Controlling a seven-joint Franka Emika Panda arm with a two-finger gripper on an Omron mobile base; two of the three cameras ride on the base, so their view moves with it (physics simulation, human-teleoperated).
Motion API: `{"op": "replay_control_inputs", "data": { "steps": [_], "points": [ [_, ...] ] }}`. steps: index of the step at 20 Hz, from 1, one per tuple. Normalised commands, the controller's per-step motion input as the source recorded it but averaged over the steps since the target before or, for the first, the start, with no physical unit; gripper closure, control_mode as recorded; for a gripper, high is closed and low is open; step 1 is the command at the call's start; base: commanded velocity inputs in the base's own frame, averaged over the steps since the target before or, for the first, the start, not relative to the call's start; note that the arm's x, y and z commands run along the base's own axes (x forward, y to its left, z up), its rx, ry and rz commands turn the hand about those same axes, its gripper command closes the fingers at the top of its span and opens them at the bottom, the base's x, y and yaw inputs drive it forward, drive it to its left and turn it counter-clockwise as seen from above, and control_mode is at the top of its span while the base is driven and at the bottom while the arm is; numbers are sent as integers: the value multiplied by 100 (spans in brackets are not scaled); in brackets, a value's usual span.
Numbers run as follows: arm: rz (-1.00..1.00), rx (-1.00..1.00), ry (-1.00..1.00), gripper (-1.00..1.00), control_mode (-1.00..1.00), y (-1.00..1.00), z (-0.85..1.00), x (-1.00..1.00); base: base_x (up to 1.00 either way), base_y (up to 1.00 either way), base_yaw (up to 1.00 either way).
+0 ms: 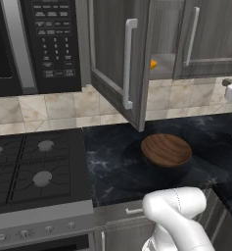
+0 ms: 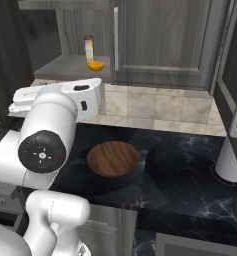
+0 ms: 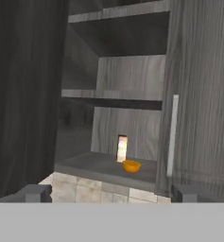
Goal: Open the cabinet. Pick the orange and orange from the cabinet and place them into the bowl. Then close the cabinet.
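The dark grey cabinet's left door (image 1: pixel 118 59) stands swung open toward me, its silver bar handle (image 1: pixel 129 63) facing out. The right door (image 2: pixel 160 35) is closed. One orange (image 3: pixel 131 166) lies on the bottom shelf (image 2: pixel 65 66) beside a small upright carton (image 3: pixel 122 148); the same orange (image 2: pixel 95 65) (image 1: pixel 153 64) peeks past the door edge. The second orange is hidden. The wooden bowl (image 1: pixel 165 149) (image 2: pixel 113 158) sits on the black counter below the cabinet, with nothing in it. My gripper (image 3: pixel 111 194) is open and holds nothing, in front of the shelf, well short of the orange.
A black microwave (image 1: pixel 34 44) hangs left of the cabinet, over the gas stove (image 1: pixel 34 169). A white object (image 2: pixel 230 165) stands on the dark marble counter (image 2: pixel 185 185) at the right. Another grey door with a handle (image 2: pixel 235 100) juts in at the right edge.
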Motion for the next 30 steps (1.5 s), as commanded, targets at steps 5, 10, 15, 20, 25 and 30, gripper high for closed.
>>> {"op": "replay_control_inputs", "data": {
  "steps": [5,10,15,20,25,30],
  "points": [
    [0,0,-6,-100,-100,-33,0,47,0,0,0],
    [0,0,-5,-100,-100,-32,0,45,0,0,0],
    [0,0,-2,-100,-100,-17,0,50,0,0,0],
    [0,0,0,-100,-100,0,0,52,0,0,0],
    [0,0,0,-100,-100,0,0,51,0,0,0],
    [0,0,0,-100,-100,0,0,59,0,0,0]
  ]
}}
